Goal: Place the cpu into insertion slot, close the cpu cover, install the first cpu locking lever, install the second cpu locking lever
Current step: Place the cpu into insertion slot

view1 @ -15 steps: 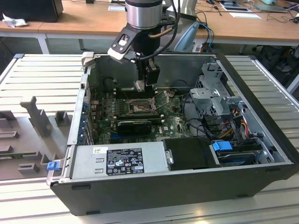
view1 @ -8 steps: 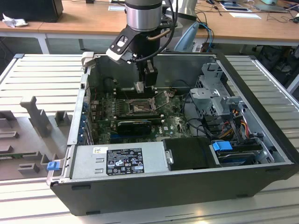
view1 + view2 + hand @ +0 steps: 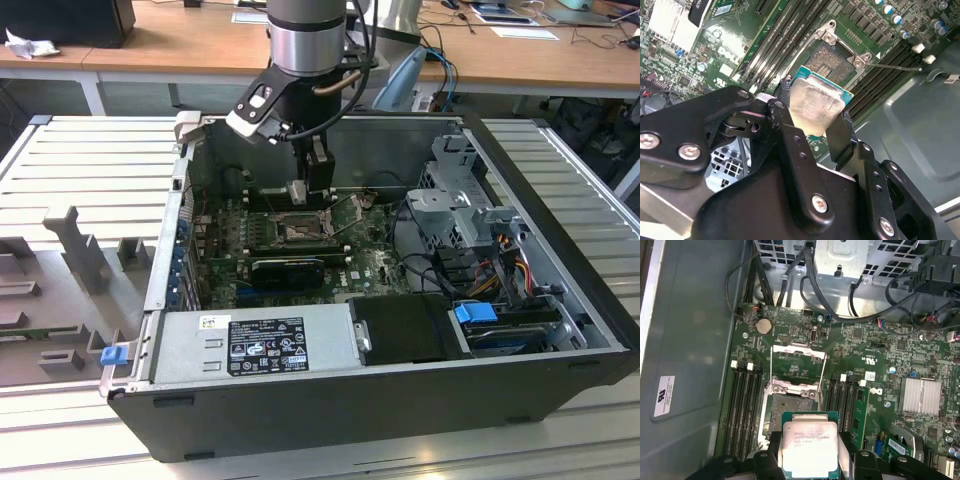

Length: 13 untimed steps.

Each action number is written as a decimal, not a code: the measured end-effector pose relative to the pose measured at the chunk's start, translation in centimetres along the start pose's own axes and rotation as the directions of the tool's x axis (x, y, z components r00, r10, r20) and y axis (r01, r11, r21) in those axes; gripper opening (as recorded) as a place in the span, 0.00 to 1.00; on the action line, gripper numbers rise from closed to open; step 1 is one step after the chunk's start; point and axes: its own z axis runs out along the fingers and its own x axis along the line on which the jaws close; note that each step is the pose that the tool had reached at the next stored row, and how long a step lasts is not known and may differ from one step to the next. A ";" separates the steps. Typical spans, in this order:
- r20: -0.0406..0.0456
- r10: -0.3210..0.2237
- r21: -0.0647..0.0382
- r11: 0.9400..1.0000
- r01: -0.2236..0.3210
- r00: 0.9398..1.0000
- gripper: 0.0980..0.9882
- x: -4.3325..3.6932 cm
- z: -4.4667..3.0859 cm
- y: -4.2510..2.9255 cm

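My gripper, upper centre of the exterior view inside the case, has its jaws clamped on the cpu, held over the board near the uncovered slot. The cover is swung open.

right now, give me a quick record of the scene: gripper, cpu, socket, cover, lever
gripper: shut on the cpu, down inside the open computer case
cpu: gripped by two opposite edges, above the board, not seated
insertion slot: empty, pin field exposed
cpu cover: swung open, clear of the slot
locking lever: unlatched, sticking out over the memory slots
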 end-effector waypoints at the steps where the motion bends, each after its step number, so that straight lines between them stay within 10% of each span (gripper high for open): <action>1: 0.000 0.001 0.000 1.000 -0.001 1.000 0.48 0.00 0.05 -0.01; 13: 0.000 0.009 0.000 1.000 -0.009 1.000 0.48 -0.01 0.71 -0.09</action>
